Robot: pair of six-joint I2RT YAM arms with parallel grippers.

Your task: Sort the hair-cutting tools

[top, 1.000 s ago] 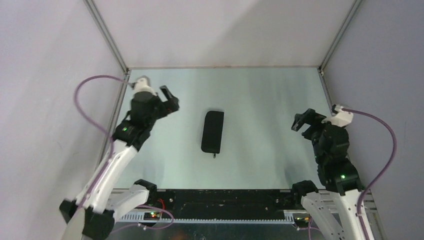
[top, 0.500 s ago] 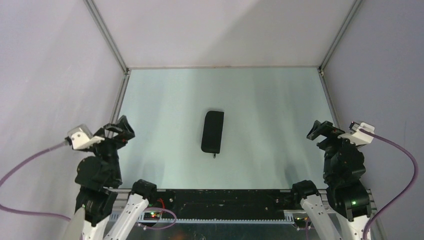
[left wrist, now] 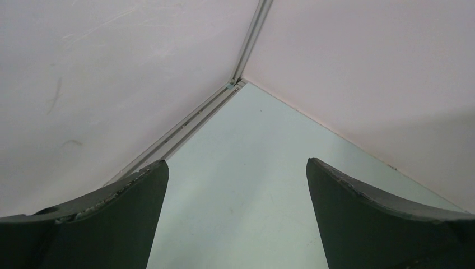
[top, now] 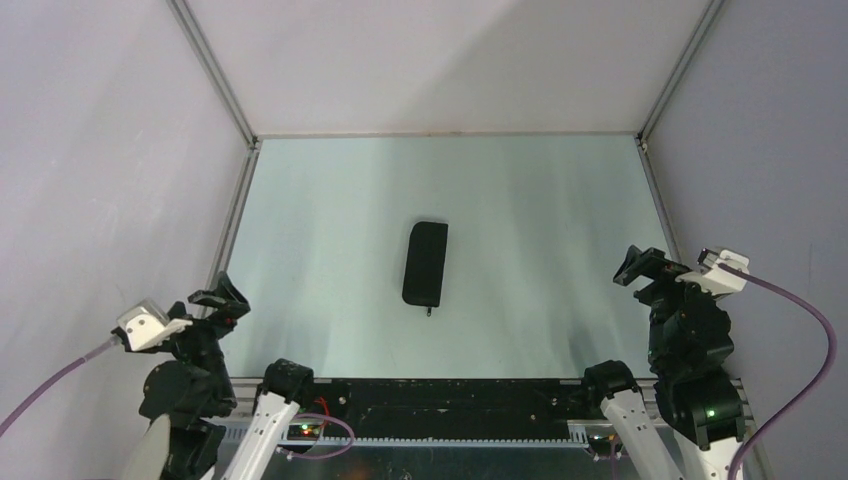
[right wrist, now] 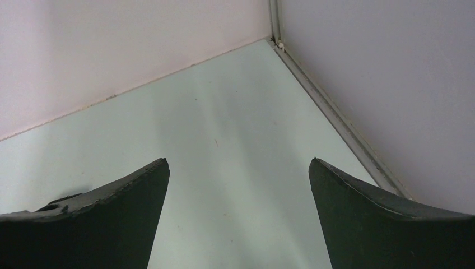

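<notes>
No scissors, comb or clips show in any view; the hair-cutting tools are out of sight. A black rectangular zip case (top: 425, 263) lies shut in the middle of the table. My left gripper (top: 222, 297) is open and empty at the near left edge, far from the case. It also shows in the left wrist view (left wrist: 237, 168), facing the back left corner from afar. My right gripper (top: 645, 268) is open and empty at the near right edge. It also shows in the right wrist view (right wrist: 239, 166), with only bare table between its fingers.
The pale green table (top: 520, 200) is boxed in by white walls with metal corner rails (top: 215, 70). A black bar with the arm bases (top: 440, 395) runs along the near edge.
Both arms have pulled back toward their bases. The left gripper moved from the far left down to the near left edge; the right moved slightly back. The case has not moved.
</notes>
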